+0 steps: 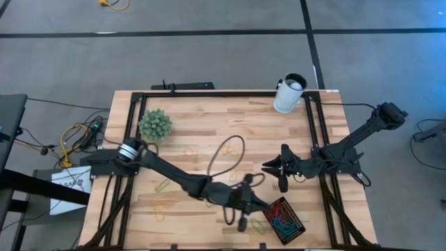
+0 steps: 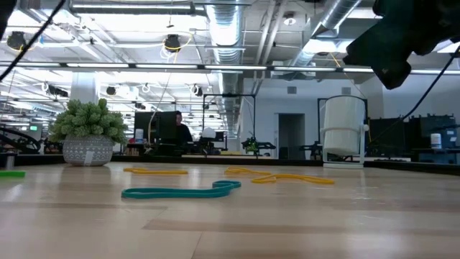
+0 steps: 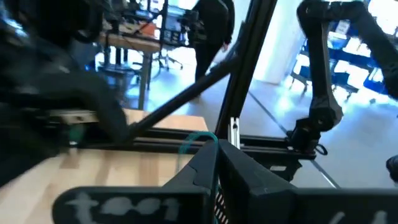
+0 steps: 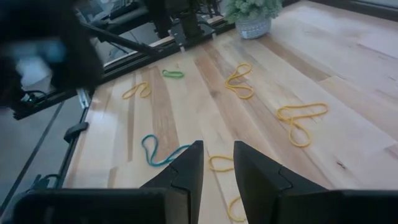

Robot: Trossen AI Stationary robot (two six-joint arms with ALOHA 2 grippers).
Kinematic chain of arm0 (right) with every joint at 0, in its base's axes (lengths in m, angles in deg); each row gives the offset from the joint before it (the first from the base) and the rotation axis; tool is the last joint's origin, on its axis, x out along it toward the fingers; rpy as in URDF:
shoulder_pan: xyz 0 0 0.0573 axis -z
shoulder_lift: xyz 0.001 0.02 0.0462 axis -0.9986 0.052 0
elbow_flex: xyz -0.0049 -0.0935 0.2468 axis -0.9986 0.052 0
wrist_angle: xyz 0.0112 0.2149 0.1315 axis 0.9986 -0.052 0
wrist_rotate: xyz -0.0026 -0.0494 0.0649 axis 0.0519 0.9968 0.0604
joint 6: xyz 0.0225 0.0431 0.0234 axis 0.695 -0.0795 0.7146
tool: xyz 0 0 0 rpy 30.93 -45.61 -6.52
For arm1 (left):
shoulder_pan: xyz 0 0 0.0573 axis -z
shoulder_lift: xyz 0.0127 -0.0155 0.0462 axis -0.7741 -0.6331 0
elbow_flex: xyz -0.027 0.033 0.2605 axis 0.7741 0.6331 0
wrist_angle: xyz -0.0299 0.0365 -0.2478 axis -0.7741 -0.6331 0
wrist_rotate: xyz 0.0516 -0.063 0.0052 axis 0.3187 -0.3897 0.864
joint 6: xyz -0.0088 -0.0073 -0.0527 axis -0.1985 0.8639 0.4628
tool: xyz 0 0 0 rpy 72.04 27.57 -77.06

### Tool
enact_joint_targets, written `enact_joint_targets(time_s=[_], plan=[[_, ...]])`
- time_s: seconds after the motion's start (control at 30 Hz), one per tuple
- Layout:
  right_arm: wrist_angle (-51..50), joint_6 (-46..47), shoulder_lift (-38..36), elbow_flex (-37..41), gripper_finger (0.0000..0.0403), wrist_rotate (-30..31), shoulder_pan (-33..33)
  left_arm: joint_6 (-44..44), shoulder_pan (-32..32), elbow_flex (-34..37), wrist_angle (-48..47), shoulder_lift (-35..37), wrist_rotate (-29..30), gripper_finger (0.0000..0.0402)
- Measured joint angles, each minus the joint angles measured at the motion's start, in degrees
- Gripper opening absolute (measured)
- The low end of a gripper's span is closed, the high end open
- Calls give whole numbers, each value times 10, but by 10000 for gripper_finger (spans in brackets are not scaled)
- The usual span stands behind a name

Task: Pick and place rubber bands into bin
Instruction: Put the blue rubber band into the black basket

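Observation:
My left gripper (image 3: 217,151) is shut on a teal rubber band (image 3: 195,140) and points level; in the high view it (image 1: 265,206) sits just left of the bin (image 1: 298,224), a small black tray at the table's near right holding red and blue rubber bands (image 1: 281,219). My right gripper (image 4: 218,163) (image 1: 270,167) hangs farther back, open by a narrow gap with nothing between its fingers. Loose rubber bands lie flat on the wood: a teal one (image 4: 154,154) (image 2: 180,191), yellow ones (image 4: 301,119) (image 2: 282,176) and a green one (image 4: 173,73). My left gripper pinches the teal rubber band between its two shut fingertips. A short arc of the band (image 3: 198,138) sticks out beside the tips; the fingers hide the rest. The fingers point level, and the arc that shows is clear of the table.
A potted plant (image 1: 155,124) stands at the far left and a white cup (image 1: 289,94) at the far right. Black frame rails (image 1: 132,132) run along the table's sides. My left arm's looped black cable (image 1: 226,155) hangs over mid-table. More yellow bands (image 1: 162,208) lie near the left front.

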State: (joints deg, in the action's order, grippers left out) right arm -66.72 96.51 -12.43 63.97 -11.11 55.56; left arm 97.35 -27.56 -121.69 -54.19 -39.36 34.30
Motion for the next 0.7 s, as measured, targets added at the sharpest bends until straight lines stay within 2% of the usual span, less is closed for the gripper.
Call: enact_joint_targets(time_s=[0.17, 0.37, 0.53, 0.7], plan=[[-2, 0, 0, 0, 83, -1, 5, -20, -7, -133, -85, -98, -34, 0], [-6, 5, 0, 0, 83, -3, 4, -20, -8, -255, -196, -187, -30, 0], [-10, 5, 0, 0, 83, -3, 4, 5, -15, -269, -205, -217, -31, 0], [-9, 5, 0, 0, 83, -3, 4, 9, -15, -270, -230, -217, -42, 0]])
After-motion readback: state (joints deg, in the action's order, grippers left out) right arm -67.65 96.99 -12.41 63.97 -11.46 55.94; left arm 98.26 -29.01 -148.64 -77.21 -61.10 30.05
